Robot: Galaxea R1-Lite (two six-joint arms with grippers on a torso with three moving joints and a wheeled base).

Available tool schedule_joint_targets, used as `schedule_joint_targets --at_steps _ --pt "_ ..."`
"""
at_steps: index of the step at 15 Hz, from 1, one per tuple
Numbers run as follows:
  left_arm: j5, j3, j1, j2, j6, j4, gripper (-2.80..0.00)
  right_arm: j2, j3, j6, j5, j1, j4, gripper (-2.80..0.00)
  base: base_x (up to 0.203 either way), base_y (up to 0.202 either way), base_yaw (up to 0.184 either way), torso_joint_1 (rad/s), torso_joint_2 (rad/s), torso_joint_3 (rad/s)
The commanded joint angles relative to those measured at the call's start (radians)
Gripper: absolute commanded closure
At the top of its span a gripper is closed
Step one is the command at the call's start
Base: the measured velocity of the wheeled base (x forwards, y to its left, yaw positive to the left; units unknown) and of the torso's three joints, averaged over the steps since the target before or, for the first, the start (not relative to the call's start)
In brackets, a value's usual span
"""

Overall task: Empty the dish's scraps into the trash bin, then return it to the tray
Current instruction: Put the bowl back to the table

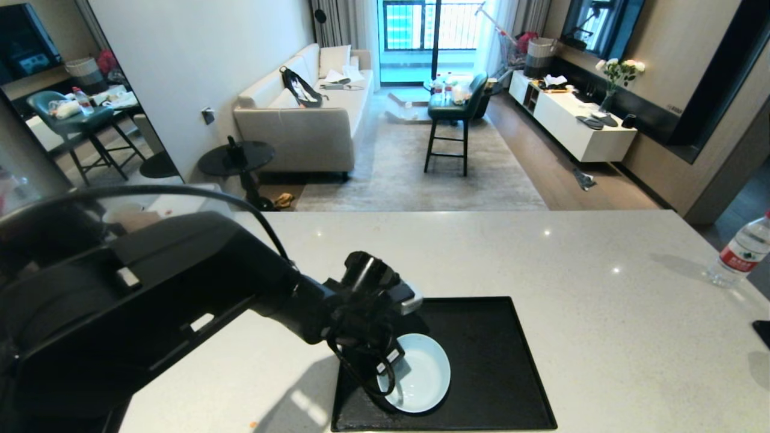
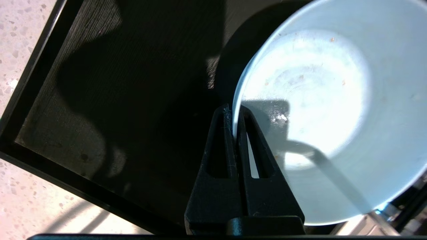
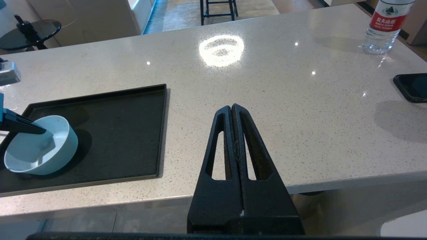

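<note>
Indoors, on a speckled pale counter (image 1: 541, 270), the left gripper (image 2: 235, 115) pinches the dish (image 1: 421, 373) over the tray (image 1: 493, 361).

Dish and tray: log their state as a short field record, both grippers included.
dish: pale blue bowl, tilted, over the tray's left part
contents: no chunks, only tiny specks inside
tray: black, rectangular, on the speckled counter
left gripper: shut on the dish's rim
right gripper: shut, holding nothing, at the counter's near edge
other items: water bottle, dark phone
trash bin: not in view
</note>
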Motion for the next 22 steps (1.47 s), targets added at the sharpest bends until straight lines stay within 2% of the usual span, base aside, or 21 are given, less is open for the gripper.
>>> schedule_joint_targets --at_steps 1,7,8,10,14,18,22 --pt "0.002 -0.002 0.024 0.019 0.050 0.001 0.00 0.000 0.000 0.001 0.000 0.000 0.000 0.00 0.000 0.000 0.000 0.000 0.00 0.000" --pt "0.016 -0.022 0.038 0.000 0.063 0.044 0.00 0.000 0.000 0.001 0.000 0.000 0.000 0.00 0.000 0.000 0.000 0.000 0.00 0.000" --pt "0.017 -0.021 0.037 -0.006 0.069 0.044 -2.80 0.000 0.000 0.001 0.000 0.000 0.000 0.00 0.000 0.000 0.000 0.000 0.00 0.000" --pt "0.016 -0.022 0.036 -0.011 0.093 0.043 -2.80 0.000 0.000 0.001 0.000 0.000 0.000 0.00 0.000 0.000 0.000 0.000 0.00 0.000" --pt "0.014 -0.022 0.036 -0.060 0.074 0.043 -2.80 0.000 0.000 0.001 0.000 0.000 0.000 0.00 0.000 0.000 0.000 0.000 0.00 0.000" --pt "0.014 0.002 0.034 -0.196 0.024 0.044 -2.80 0.000 0.000 0.001 0.000 0.000 0.000 0.00 0.000 0.000 0.000 0.000 0.00 0.000" --pt "0.013 0.056 0.037 -0.380 -0.052 0.042 -2.80 0.001 0.000 0.001 0.000 0.000 0.000 0.00 0.000 0.000 0.000 0.000 0.00 0.000"
